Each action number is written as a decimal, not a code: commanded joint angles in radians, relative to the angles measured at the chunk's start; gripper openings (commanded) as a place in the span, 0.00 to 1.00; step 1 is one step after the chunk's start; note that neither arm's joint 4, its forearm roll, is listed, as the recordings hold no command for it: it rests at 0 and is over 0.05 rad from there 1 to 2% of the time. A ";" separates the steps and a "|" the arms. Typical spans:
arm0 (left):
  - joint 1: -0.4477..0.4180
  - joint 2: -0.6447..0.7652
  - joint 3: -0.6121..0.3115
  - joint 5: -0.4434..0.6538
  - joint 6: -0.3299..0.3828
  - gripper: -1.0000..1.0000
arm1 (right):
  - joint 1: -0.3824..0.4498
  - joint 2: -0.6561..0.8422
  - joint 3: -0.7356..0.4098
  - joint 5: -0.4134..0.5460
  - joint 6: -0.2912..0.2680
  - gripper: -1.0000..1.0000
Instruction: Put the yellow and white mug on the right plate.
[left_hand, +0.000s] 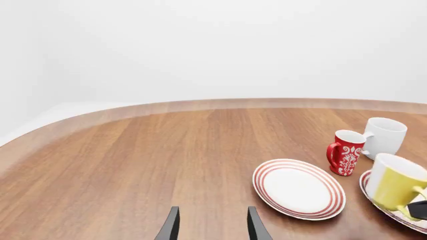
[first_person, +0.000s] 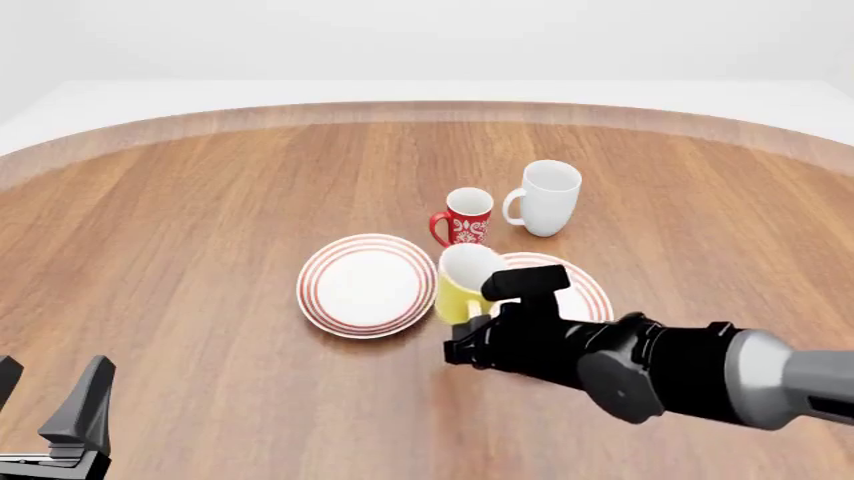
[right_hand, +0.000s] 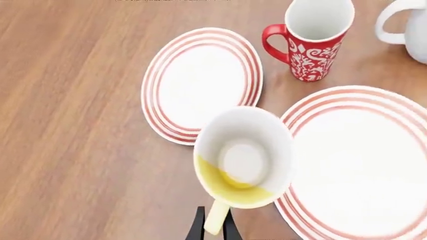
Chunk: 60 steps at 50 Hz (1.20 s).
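The yellow and white mug (first_person: 462, 282) is held over the left rim of the right plate (first_person: 577, 291), a little tilted; whether it touches the plate I cannot tell. My right gripper (right_hand: 213, 229) is shut on the mug's yellow handle (right_hand: 217, 218). In the right wrist view the mug (right_hand: 244, 156) shows its white inside and overlaps the plate's ringed rim (right_hand: 360, 165). The left wrist view shows the mug (left_hand: 397, 186) on that plate's edge (left_hand: 366, 182). My left gripper (left_hand: 212, 227) is open and empty, near the front left of the table (first_person: 47, 405).
The look-alike left plate (first_person: 366, 284) lies just left of the yellow mug. A red-and-white patterned mug (first_person: 465, 217) and a larger white mug (first_person: 545, 198) stand just behind the plates. My right arm (first_person: 667, 365) covers the right plate's near side.
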 joint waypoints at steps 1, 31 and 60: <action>0.000 0.000 0.000 0.000 0.000 1.00 | -0.063 -0.006 0.022 -0.005 -0.043 0.00; 0.000 0.000 0.000 0.000 0.000 1.00 | -0.208 0.027 0.034 -0.023 -0.164 0.00; 0.000 0.000 0.000 0.000 0.000 1.00 | -0.297 0.105 0.023 -0.080 -0.234 0.00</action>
